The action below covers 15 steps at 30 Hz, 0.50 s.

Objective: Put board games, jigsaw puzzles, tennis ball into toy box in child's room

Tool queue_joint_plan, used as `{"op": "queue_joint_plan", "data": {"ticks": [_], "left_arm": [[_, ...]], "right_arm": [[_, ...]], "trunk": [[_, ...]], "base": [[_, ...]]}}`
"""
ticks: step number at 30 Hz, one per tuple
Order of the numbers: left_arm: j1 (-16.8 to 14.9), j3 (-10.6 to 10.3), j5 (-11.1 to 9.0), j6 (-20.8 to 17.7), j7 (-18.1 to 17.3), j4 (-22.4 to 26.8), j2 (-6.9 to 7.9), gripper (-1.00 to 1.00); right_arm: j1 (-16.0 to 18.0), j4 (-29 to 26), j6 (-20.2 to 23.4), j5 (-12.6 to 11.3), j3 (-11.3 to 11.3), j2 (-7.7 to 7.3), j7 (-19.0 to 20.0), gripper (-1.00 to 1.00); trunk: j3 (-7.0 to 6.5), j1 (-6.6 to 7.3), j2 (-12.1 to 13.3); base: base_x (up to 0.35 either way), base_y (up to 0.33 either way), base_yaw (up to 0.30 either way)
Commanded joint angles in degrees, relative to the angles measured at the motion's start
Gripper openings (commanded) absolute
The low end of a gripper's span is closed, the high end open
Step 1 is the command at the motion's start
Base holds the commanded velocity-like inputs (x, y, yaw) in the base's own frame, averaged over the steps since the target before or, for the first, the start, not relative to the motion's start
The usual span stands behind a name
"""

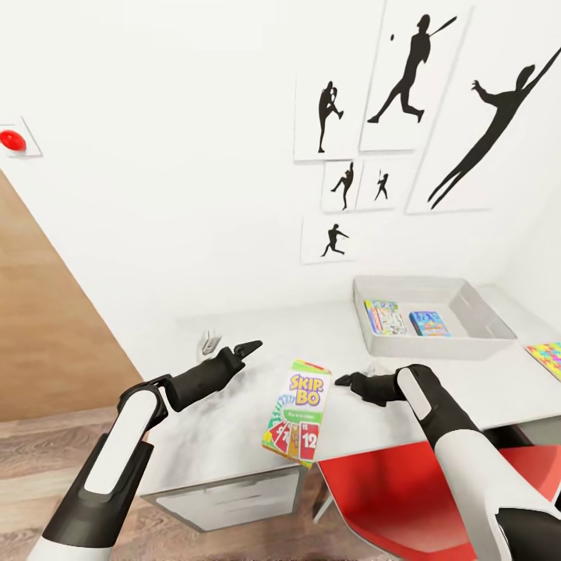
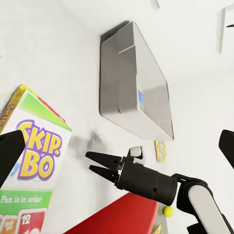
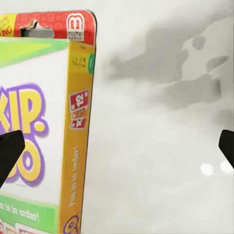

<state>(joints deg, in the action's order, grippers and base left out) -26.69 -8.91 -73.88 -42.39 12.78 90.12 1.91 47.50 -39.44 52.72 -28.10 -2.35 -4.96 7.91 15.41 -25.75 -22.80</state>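
A Skip-Bo board game box [image 1: 297, 411] lies flat on the white table [image 1: 234, 421], near its front edge. My left gripper [image 1: 251, 345] hovers open to the box's left, apart from it. My right gripper [image 1: 347, 382] hovers open to its right, also apart; the box's yellow side [image 3: 75, 146] shows close in the right wrist view. The grey toy box [image 1: 475, 323] sits at the table's back right with two colourful boxes [image 1: 382, 317] [image 1: 429, 322] inside. A jigsaw puzzle [image 1: 547, 358] lies at the right edge. The tennis ball [image 2: 167, 211] shows in the left wrist view.
A red chair [image 1: 389, 483] stands tucked under the table in front of my right arm. A small white object [image 1: 210, 340] sits on the table behind my left gripper. White wall with silhouette posters [image 1: 405, 78] rises behind the table. Wood floor [image 1: 47, 460] lies left.
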Motion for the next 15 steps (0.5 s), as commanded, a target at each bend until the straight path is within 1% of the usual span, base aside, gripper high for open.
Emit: {"op": "queue_joint_plan", "data": {"ticks": [1, 15], "left_arm": [[0.0, -0.1, -0.6, 0.0, 0.5, 0.1, 0.03, 1.00], [0.0, -0.2, -0.3, 0.1, 0.5, -0.1, 0.01, 1.00]], "right_arm": [[0.0, 0.0, 0.3, 0.6, -0.2, 0.01, 0.6, 1.00], [0.0, 0.0, 0.3, 0.6, -0.2, -0.01, 0.7, 1.00]], "trunk": [[0.20, -0.03, -0.1], [1.52, -0.03, -0.1]], "base": [[0.000, 0.000, 0.000], [0.000, 0.000, 0.000]]}}
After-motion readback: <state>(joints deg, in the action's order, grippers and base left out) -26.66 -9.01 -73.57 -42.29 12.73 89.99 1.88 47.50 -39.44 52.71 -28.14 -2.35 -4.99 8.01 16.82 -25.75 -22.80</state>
